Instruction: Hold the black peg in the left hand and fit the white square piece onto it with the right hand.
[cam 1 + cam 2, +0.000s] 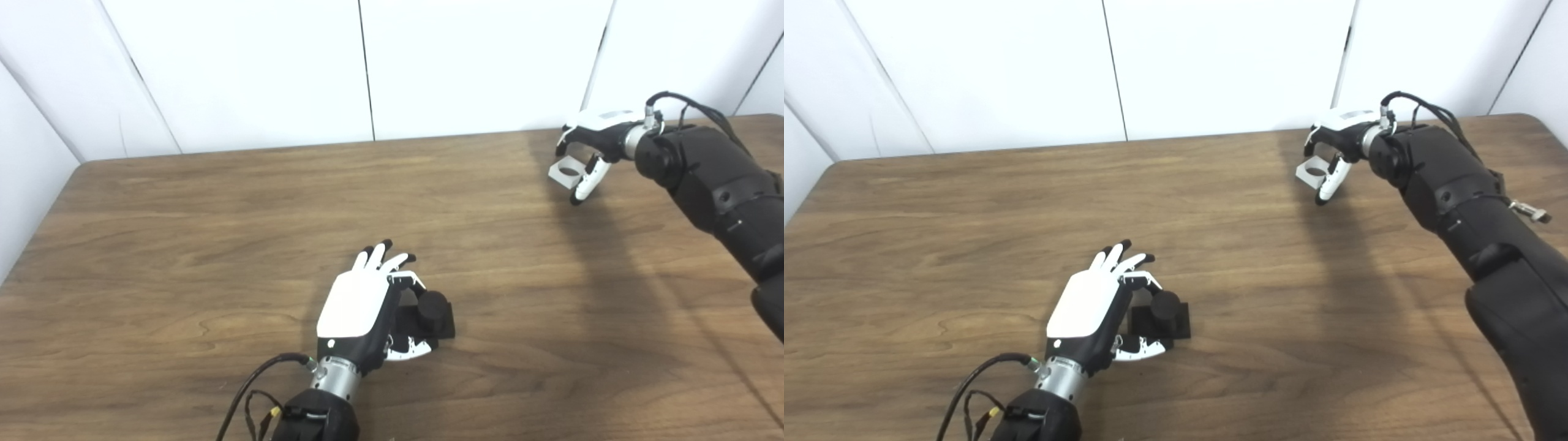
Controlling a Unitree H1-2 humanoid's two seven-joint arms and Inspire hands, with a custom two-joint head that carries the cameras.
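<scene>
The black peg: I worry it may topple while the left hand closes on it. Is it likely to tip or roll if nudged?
Probably not. The black peg is a short, stubby cylinder standing on a wide, flat square base, so it should slide on the table rather than tip. Rolling looks unlikely, since the square base lies flat. It looks rigid, so the left hand and its fingers should not deform it.

Bright, even light; soft shadows on the table (184, 257); slightly soft focus.

1. The table (184, 245) is brown with darker wood grain.
2. The peg (433, 311), standing on it, is matte black.
3. The square piece (1314, 173), far right of the peg, is pale grey-white.
4. The left hand (361, 306) and right hand (593, 147) are white with black fingertips.
</scene>
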